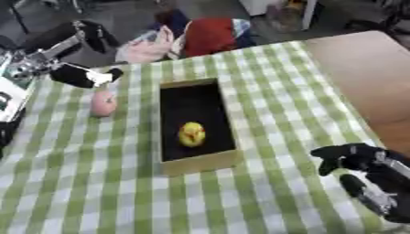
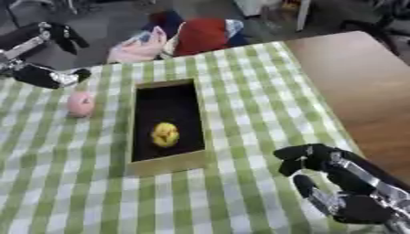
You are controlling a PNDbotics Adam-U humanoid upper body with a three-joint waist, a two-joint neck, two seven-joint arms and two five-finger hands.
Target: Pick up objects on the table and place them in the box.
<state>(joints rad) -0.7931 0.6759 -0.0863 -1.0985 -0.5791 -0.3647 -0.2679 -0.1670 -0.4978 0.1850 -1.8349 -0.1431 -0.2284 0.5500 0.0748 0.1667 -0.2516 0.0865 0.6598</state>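
Left robot hand: the left robot hand [image 1: 86, 76] hangs at the far left of the surface [image 1: 280, 91], above and behind the pink object [image 1: 103, 103]; it is a dark mass with a pale patch, and whether its fingers are spread or curled cannot be told
Left arm: it comes in from the upper left corner, silver links showing behind the hand
Right robot hand: the right robot hand [image 2: 320, 176] hovers near the lower right corner, palm side up, its fingers relaxed and somewhat bent at the tips, open and holding nothing
Box: the box [image 1: 196, 162] sits mid-surface on the green checked cloth, long side running away from the robot, dark inside
Yellow object: the yellow object [image 1: 192, 134] lies inside the box, toward its near end; its markings are too blurred to read
Pink object: rounded, on the cloth just left of the box, apart from it
Cut off: the right forearm runs out of the lower right edge
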